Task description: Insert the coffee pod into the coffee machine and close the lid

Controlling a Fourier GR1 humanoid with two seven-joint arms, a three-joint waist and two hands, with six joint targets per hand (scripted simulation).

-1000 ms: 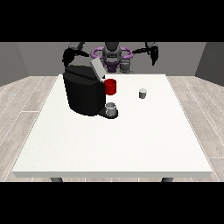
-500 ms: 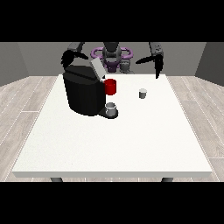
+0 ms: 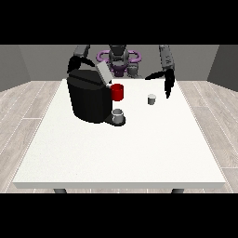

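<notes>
Trouble, as we judge it, is a toppled coffee pod (image 3: 151, 99), standing free at three o'clock of the coffee machine (image 3: 90, 97) with its lid (image 3: 103, 73) up, should the straight-fingered, empty hand at the view's right (image 3: 168, 84) descend off-centre.

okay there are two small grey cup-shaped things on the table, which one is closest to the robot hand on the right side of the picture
The small grey pod standing alone on the bare table, just beside the robot hand at the view's right. The other grey cup sits at the black coffee machine's base, farther away.
</notes>
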